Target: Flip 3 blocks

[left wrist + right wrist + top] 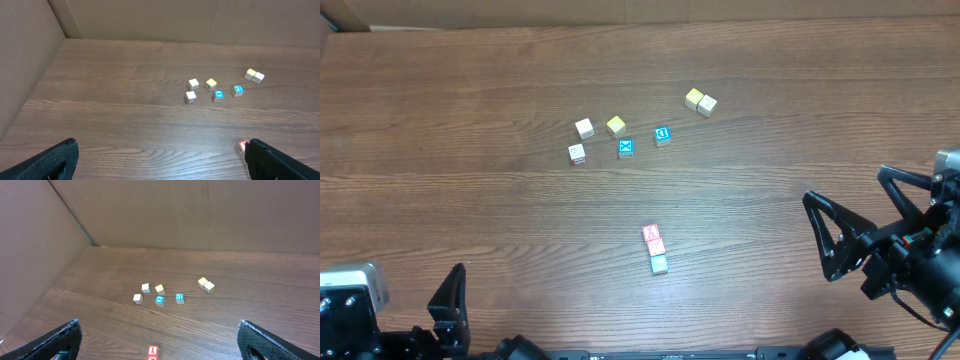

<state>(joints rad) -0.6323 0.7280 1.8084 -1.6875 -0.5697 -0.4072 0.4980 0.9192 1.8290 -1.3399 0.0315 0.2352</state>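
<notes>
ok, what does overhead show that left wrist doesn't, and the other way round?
Overhead only: the full row of three blocks, two red and one teal, touching in a line, and the right hand, open.
Left wrist only: the higher part of the cardboard wall rising at left and back.
Both: the X cube, the D cube, the pale cubes around them, and the table. Of the row, left wrist catches just one red block beside its right finger.

Three blocks (655, 247), two blue cubes (626, 148), two yellow cubes (616, 125), three white cubes (584, 127)
</notes>
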